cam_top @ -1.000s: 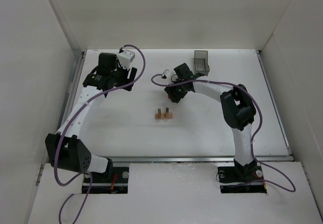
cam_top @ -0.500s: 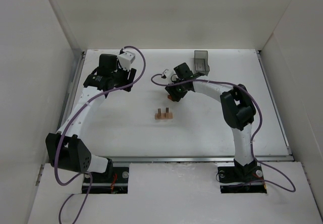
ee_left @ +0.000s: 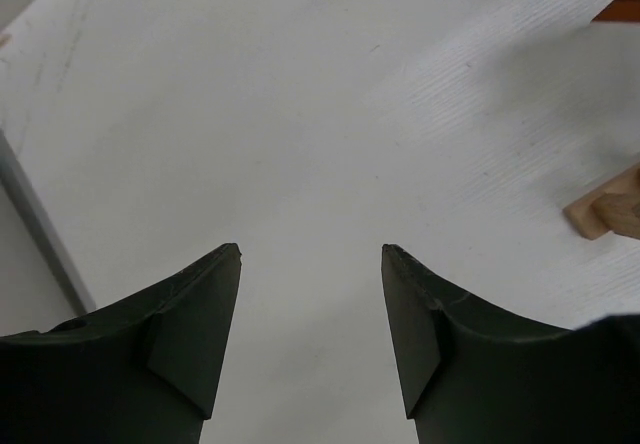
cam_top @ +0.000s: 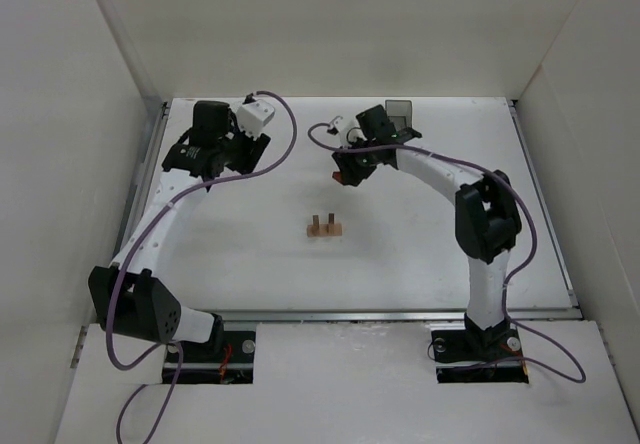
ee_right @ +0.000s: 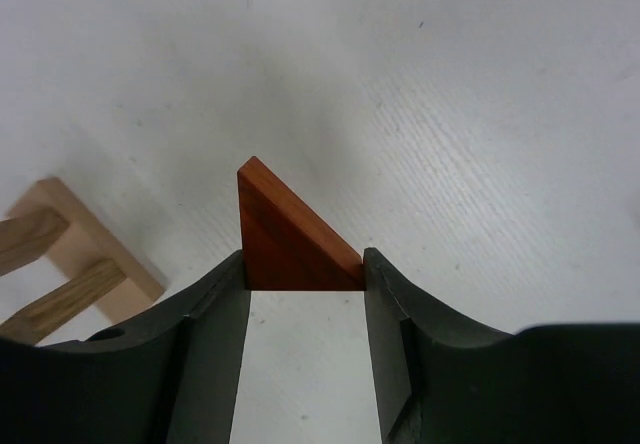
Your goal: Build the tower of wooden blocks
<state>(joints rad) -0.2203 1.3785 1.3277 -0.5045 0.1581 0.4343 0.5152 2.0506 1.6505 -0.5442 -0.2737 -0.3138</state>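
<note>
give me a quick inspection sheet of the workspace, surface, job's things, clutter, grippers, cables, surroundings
surface: white tabletop, metal rail along its edges
job's things: pale wooden blocks stand grouped mid-table; orange triangular block is off the table, held in a gripper
clutter: dark translucent bin at the far edge, partly hidden behind the right arm
grippers: left gripper open, nothing between its fingers; right gripper shut on the orange triangular block
cables: purple cables loop off both wrists and trail past the bases
surroundings: white walls on three sides

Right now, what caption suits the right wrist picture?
Right gripper pinches the orange triangular block over the white table, pale wooden blocks nearby.
</note>
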